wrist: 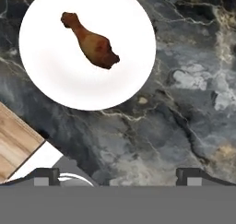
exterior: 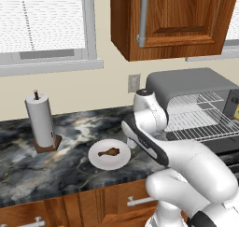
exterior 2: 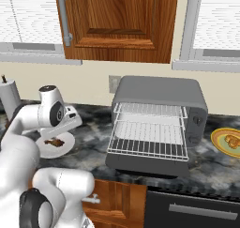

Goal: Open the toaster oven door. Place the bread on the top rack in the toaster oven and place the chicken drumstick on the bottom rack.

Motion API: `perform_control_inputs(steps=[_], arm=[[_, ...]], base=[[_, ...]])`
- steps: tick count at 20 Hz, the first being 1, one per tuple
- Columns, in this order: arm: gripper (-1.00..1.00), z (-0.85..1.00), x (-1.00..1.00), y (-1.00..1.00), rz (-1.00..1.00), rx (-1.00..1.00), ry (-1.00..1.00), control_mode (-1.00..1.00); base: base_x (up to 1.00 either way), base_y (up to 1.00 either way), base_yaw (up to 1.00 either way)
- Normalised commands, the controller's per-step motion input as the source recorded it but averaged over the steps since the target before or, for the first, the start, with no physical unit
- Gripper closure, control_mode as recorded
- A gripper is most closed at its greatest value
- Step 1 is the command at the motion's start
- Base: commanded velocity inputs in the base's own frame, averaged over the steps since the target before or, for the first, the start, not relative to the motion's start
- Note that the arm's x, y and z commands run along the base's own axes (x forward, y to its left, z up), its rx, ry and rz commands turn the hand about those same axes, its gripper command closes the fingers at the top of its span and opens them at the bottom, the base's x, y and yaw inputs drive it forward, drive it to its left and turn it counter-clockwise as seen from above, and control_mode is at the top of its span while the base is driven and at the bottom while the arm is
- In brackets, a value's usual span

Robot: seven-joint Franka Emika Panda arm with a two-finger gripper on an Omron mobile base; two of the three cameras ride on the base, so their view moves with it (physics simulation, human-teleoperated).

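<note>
Flanking the drumstick's plate (exterior: pixel 95 159): paper-towel roll (exterior: pixel 40 120), toaster oven (exterior: pixel 196 87).

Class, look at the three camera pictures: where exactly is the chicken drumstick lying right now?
The chicken drumstick lies on a white plate on the dark marble counter, between the paper towel holder and the toaster oven.

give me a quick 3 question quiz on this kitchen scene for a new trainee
1. True or false: the toaster oven door is shut.
2. What does the chicken drumstick lie on? A) the bottom rack B) a white plate C) bare counter
3. Fill in: the bread sits on a yellow plate to the ____ of the toaster oven in the right base view.

Key
1. False; it hangs open, both wire racks exposed and bare.
2. B, the white plate, with the open gripper above the counter beside it.
3. right
</note>
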Motion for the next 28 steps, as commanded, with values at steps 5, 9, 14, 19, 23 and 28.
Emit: perform_control_inputs(steps=[5, 9, 14, 19, 23, 28], arm=[[-1.0, -0.28, 0.25, 0.58, 0.15, 0.0, 0.0, -1.0], [-1.0, -0.26, 0.35, 0.51, 0.05, 0.0, 0.0, -1.0], [-1.0, -0.3, 0.3, 0.48, 0.0, 0.0, 0.03, -1.0], [-1.0, -0.26, 0.24, 0.26, 0.0, 0.0, 0.04, -1.0], [-1.0, -0.22, 0.24, 0.09, 0.0, -0.01, 0.05, -1.0], [-1.0, -0.23, 0.25, 0.01, 0.0, -0.05, 0.04, -1.0]], base=[[0.0, 0.0, 0.0], [0.0, 0.0, 0.0], [0.0, 0.0, 0.0], [0.0, 0.0, 0.0], [0.0, 0.0, 0.0], [0.0, 0.0, 0.0]])
